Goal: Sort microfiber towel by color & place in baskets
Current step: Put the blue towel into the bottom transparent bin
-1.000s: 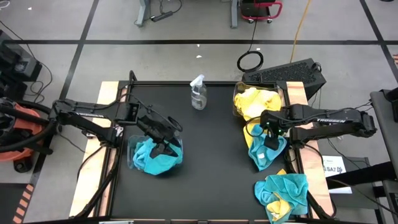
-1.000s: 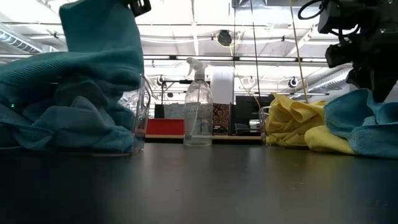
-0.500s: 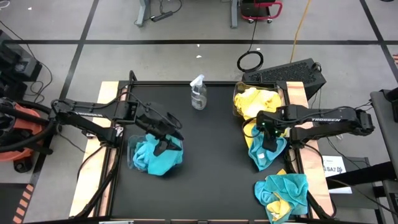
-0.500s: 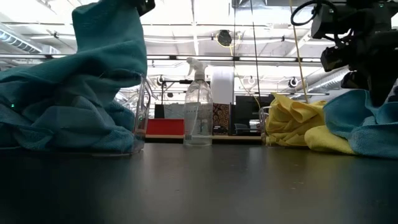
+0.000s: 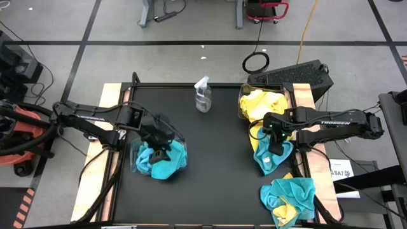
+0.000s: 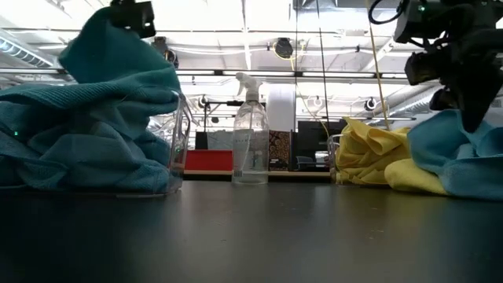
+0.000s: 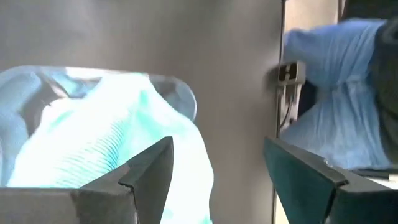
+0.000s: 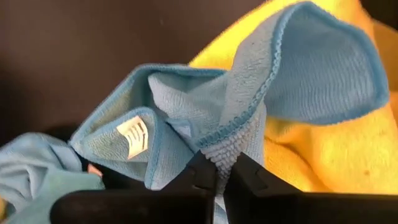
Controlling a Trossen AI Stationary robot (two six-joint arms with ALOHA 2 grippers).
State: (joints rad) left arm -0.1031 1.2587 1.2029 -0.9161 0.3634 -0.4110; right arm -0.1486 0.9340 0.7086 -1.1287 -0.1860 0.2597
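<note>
A clear basket [image 5: 133, 158] at the table's left holds a heap of teal towels [image 5: 162, 162]. My left gripper [image 5: 160, 141] hangs open just over the heap's peak [image 6: 110, 39]. At the far right a second clear basket [image 5: 242, 105] holds yellow towels [image 5: 262, 104]. In front of that basket a teal towel [image 5: 270, 158] lies across a yellow one [image 6: 405, 177] on the table. My right gripper [image 5: 275, 145] is shut on this teal towel. My left gripper stands open at the top of the teal heap [image 7: 124, 143]; whether a finger touches the cloth I cannot tell. My right gripper pinches a raised fold of the teal towel [image 8: 231, 148] between its two fingers, from above, pointing down. The rest of the towel lies slack on the yellow towel and the table.
A clear spray bottle [image 5: 202, 95] stands at the far middle of the table. A pile of mixed teal and yellow towels [image 5: 289, 198] lies at the near right corner. The dark mat [image 5: 216, 165] is bare between the two sides.
My right gripper has shut on the teal towel's fold. My left gripper has moved a little toward the table's left edge, and the tall peak of the teal heap under it has sunk and leaned left.
</note>
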